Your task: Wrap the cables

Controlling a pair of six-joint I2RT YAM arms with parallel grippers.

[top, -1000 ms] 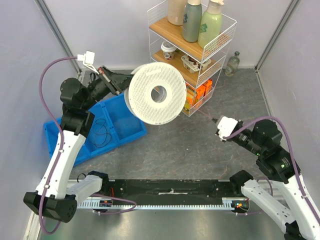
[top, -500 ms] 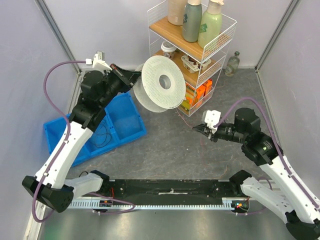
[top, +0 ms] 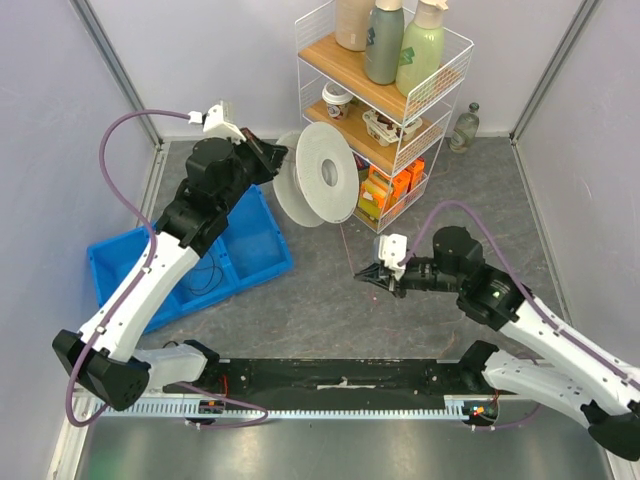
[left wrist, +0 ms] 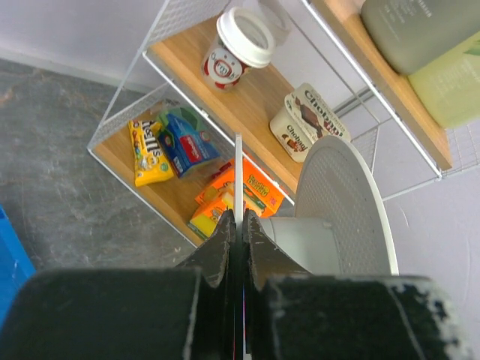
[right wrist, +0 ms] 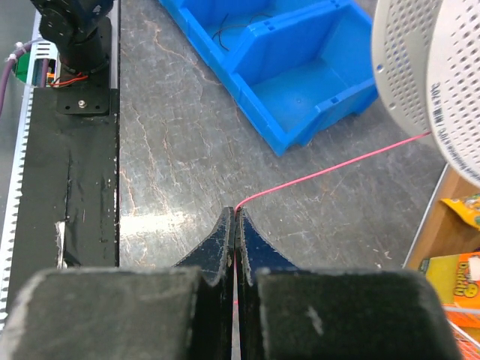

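Observation:
A white perforated spool (top: 322,185) hangs in the air in front of the wire shelf, turned at a slant in the top view. My left gripper (top: 280,156) is shut on the rim of one flange (left wrist: 238,176); the other flange (left wrist: 346,202) and the grey hub (left wrist: 300,238) show to its right. A thin red cable (top: 348,248) runs from the spool down to my right gripper (top: 372,273), which is well above the floor. The right gripper (right wrist: 237,213) is shut on the cable (right wrist: 330,171), whose line stretches off toward the spool (right wrist: 427,75).
A wire shelf rack (top: 432,92) with bottles, a cup and snack boxes stands right behind the spool. A blue bin (top: 250,262) holding thin black cables (top: 205,272) lies at the left. A small bottle (top: 463,128) stands at the back right. A black rail (top: 340,385) runs along the near edge.
The left arm has turned the spool mostly in place, to a slant. The right gripper has moved left and nearer, drawing the red cable with it.

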